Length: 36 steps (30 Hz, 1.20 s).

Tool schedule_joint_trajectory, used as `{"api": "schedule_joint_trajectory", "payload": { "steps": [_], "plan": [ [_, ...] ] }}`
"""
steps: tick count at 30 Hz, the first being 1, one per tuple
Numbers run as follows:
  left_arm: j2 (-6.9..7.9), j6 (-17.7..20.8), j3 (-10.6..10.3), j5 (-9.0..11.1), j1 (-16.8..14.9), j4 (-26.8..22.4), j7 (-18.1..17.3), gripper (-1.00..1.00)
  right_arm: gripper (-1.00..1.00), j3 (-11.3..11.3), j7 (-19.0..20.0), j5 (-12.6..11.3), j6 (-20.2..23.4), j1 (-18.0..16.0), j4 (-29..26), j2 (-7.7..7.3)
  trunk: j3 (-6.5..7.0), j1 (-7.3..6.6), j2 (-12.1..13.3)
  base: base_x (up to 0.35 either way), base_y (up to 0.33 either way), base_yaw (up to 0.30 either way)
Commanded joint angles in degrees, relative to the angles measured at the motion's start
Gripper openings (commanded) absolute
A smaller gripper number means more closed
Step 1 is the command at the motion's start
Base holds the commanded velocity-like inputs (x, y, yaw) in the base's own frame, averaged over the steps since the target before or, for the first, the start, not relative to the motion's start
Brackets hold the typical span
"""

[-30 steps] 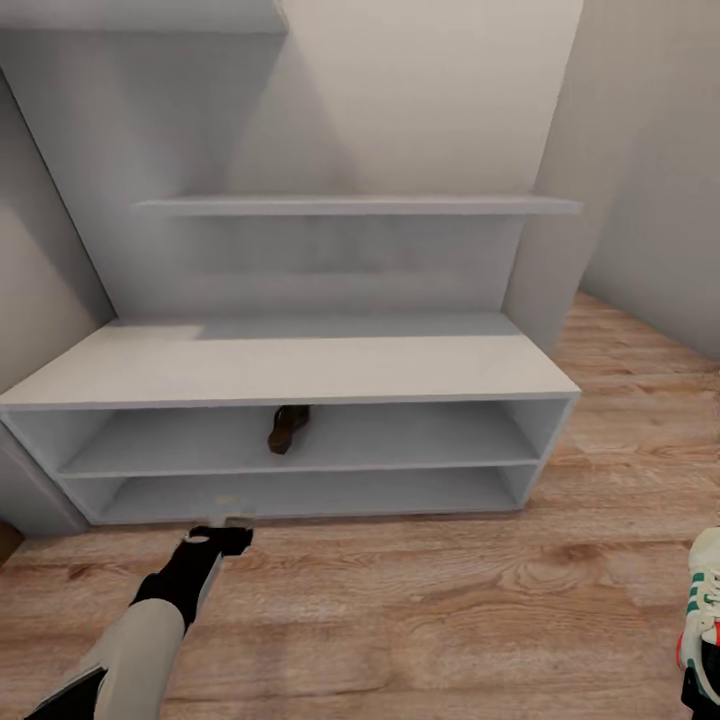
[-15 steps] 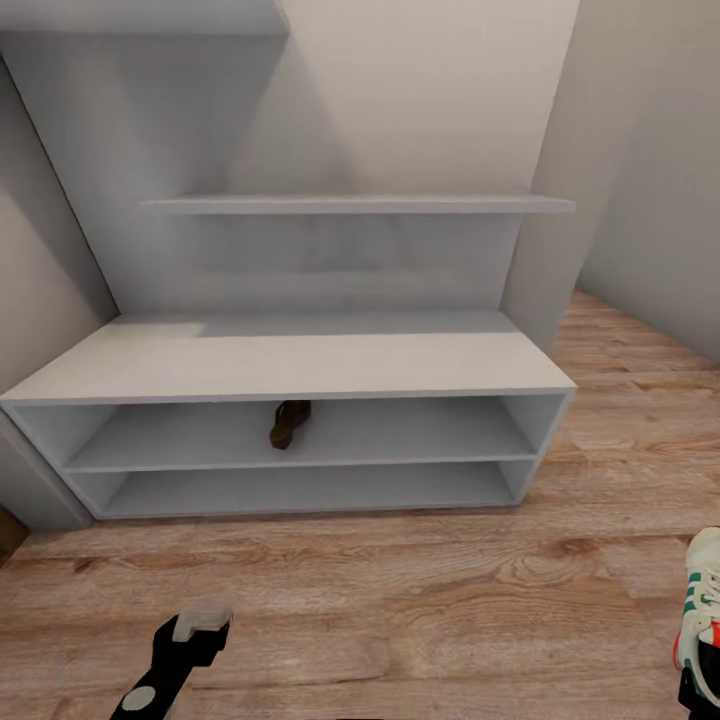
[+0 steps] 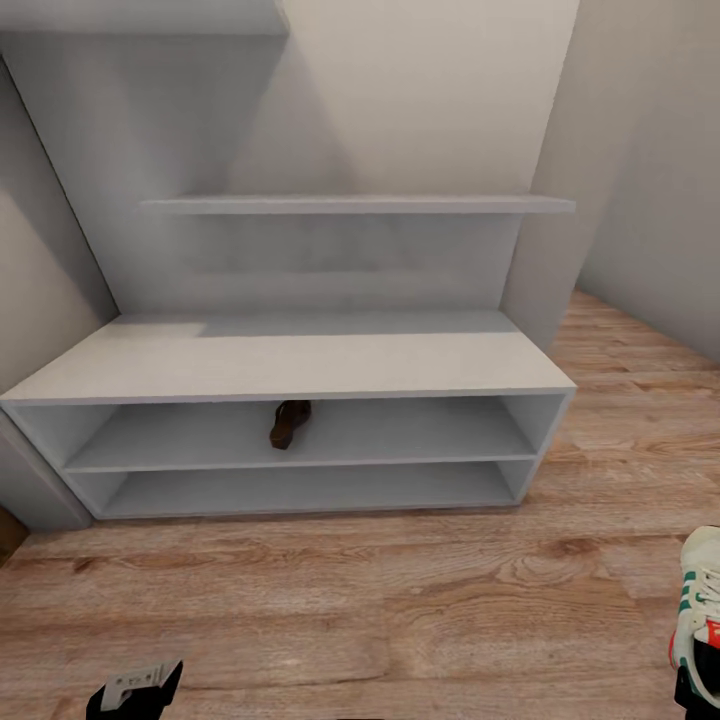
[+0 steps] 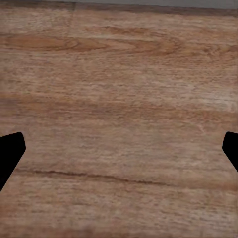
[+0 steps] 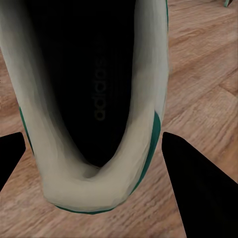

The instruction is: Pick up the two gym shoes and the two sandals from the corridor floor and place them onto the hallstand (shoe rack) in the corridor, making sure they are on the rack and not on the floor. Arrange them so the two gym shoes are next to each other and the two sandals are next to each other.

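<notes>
The pale-grey hallstand (image 3: 300,360) stands against the wall, and one dark-brown sandal (image 3: 288,423) lies in its upper open compartment, roughly midway along the shelf. Above the wood-grain corridor floor (image 3: 400,600), at the far right, a gym shoe (image 3: 700,610) with green stripes and a red tab is held up in the right gripper, well apart from the rack. The right gripper (image 5: 94,163) straddles that shoe's collar, its dark fingers (image 5: 198,183) spread to either side; they grasp it. The left gripper (image 4: 119,153) hangs spread wide above bare planks, holding nothing.
</notes>
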Motion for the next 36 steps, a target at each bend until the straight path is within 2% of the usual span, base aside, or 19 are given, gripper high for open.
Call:
{"api": "schedule_joint_trajectory", "payload": {
  "steps": [1,23,36],
  "plan": [
    [0.0,-0.27,0.52,-0.49,0.01,-0.01,-0.44,1.0,-1.0,-0.48,0.32,0.39,-0.19,-0.05,0.14,0.08,-0.04,-0.01,-0.02,0.0,-0.229,0.0],
    [0.01,-0.27,0.62,0.03,1.07,-0.59,-0.45,1.0,-1.0,-0.48,0.33,0.45,-0.19,-0.05,0.15,0.51,-0.04,-0.01,-0.02,-0.218,-0.198,0.0],
    [0.01,-0.27,0.55,0.09,1.1,-0.63,-0.45,1.0,-1.0,-0.48,0.33,0.45,-0.22,-0.05,0.16,0.53,-0.04,-0.01,-0.02,-0.096,-0.047,0.0]
  ]
}}
